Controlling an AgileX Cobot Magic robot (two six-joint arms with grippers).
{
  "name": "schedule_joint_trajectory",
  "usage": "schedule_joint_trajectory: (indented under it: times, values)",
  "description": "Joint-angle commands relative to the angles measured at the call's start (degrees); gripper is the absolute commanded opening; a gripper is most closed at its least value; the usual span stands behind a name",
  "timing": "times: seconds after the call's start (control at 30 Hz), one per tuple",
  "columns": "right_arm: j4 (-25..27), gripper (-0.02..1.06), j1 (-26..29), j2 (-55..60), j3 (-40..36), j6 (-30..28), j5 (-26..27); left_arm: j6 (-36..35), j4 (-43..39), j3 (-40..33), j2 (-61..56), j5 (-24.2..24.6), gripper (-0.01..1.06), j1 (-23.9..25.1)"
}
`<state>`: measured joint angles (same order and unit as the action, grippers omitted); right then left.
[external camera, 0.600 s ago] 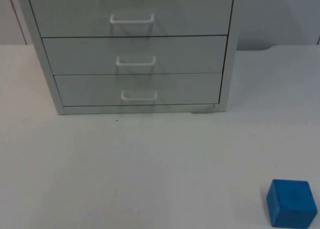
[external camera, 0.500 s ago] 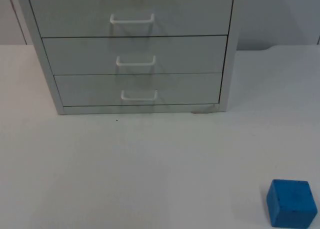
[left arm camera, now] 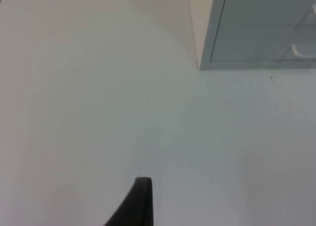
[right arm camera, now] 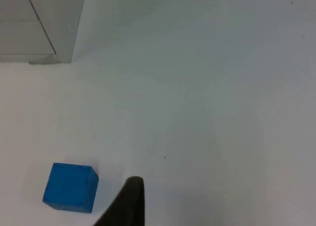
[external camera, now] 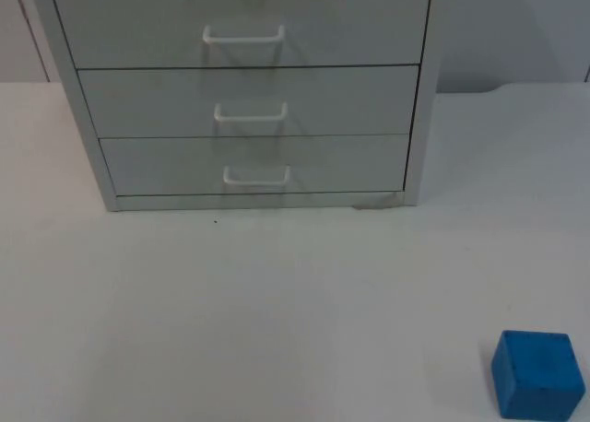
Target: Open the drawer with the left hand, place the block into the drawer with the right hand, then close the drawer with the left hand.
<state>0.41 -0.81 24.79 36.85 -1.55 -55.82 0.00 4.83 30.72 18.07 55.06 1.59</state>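
Top view: we see a closed grey three-drawer cabinet (external camera: 241, 90); a blue cube block (external camera: 537, 373) sits well apart.
Left gripper (left arm camera: 140, 199): holding nothing; whether open or closed is unclear to us.
Right gripper (right arm camera: 129, 199): near the block; holding nothing, whether open or closed unclear.

Even soft light, faint shadows, perhaps slightly hazy

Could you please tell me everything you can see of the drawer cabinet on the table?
The drawer cabinet is a pale grey box, seemingly painted metal, standing upright at the back of the white table near the grey partition wall. Three drawer fronts show, stacked one above another, each with a white bar handle at its middle: top handle, middle handle, bottom handle. All three drawers are shut, flush with the frame. Nothing but the table touches it; the blue block lies well apart, towards the front right.
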Motion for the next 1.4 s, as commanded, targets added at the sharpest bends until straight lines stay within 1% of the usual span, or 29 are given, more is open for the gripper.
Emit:
schedule_joint_trajectory:
  times: [0.0,0.1,0.2,0.4,0.5,0.67,0.8,0.9,1.0,1.1,1.17,1.27,1.3,1.37]
  values:
    - [0.4,1.05,0.2,3.4,0.4,0.3,2.8,-0.4,0.9,0.5,2.7,-1.3,1.05,-0.3]
    - [0.3,1.05,0.2,9.2,0.4,0.8,4.3,-0.5,1.2,0.5,6.4,-2.5,1.05,-0.3]
    - [0.3,1.05,0.2,12.6,0.4,0.8,4.9,-0.5,1.3,0.5,8.1,-3.3,1.05,-0.3]
    - [0.2,1.05,0.2,20.8,0.4,0.8,5.1,-0.5,1.3,0.5,11.0,-3.4,1.05,-0.3]
    - [0.2,1.05,0.2,24.5,0.3,0.8,5.5,-0.5,1.3,0.5,11.7,-3.4,1.02,-0.3]
    - [0.1,1.05,0.2,28.4,0.3,0.8,6.0,-0.5,1.3,0.5,11.7,-3.4,0.98,-0.3]
    - [0.1,1.05,0.2,29.7,0.3,0.8,6.1,-0.3,1.3,0.5,11.7,-3.3,0.98,-0.3]
    - [0.2,1.05,0.2,29.8,0.3,0.8,6.2,1.7,2.3,0.5,11.7,-3.2,0.98,-0.3]
    - [0.2,1.05,0.2,29.8,0.3,0.8,6.3,7.2,5.9,0.6,11.7,-3.3,0.98,-0.3]
    - [0.2,1.05,0.2,29.8,0.3,0.8,6.5,7.7,6.4,1.4,11.9,-3.3,0.98,-0.3]
    - [0.2,1.05,0.2,29.8,0.3,0.8,6.6,8.8,6.3,3.3,13.0,-3.2,0.98,-0.3]
    - [0.2,1.05,0.2,29.8,0.3,0.8,6.4,10.1,7.4,7.5,16.8,-1.5,0.98,-0.3]
    - [0.2,1.05,0.2,29.8,0.3,0.8,6.4,10.1,7.4,7.5,16.8,-1.5,0.98,-0.3]
    - [0.2,1.05,0.2,29.8,0.0,0.8,6.6,12.6,10.2,10.2,20.7,-0.1,0.98,-0.3]
